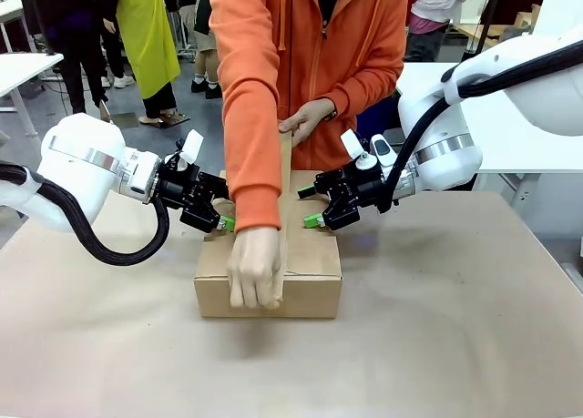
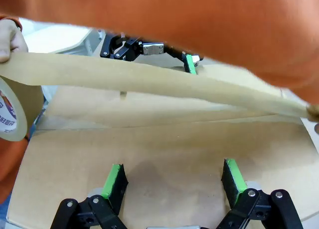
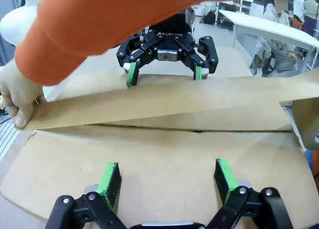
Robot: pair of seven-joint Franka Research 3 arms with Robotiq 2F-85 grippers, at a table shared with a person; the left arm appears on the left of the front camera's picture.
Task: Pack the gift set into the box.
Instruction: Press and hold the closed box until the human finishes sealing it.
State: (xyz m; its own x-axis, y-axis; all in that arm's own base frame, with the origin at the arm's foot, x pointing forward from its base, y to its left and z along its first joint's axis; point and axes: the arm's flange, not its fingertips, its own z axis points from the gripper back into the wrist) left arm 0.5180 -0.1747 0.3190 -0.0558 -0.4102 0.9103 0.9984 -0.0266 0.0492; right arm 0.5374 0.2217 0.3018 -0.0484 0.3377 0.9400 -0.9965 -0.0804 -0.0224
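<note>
Left pincer point(image 1: 221, 219) and right pincer point(image 1: 314, 219) spread, pressing flaps of box point(image 1: 310, 286) flat; person stretches tape point(image 3: 164, 102) along seam. Cardboard stiff, light; hold flap faces.

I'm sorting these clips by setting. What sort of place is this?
Probably a robot lab or demo hall: two white arms, left gripper and right gripper, at the box a person tapes, with white tables and other people behind.

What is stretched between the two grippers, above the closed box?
A strip of brown tape, pulled by the person's hands over the box seam, crosses between left gripper and right gripper, per both wrist views.
</note>
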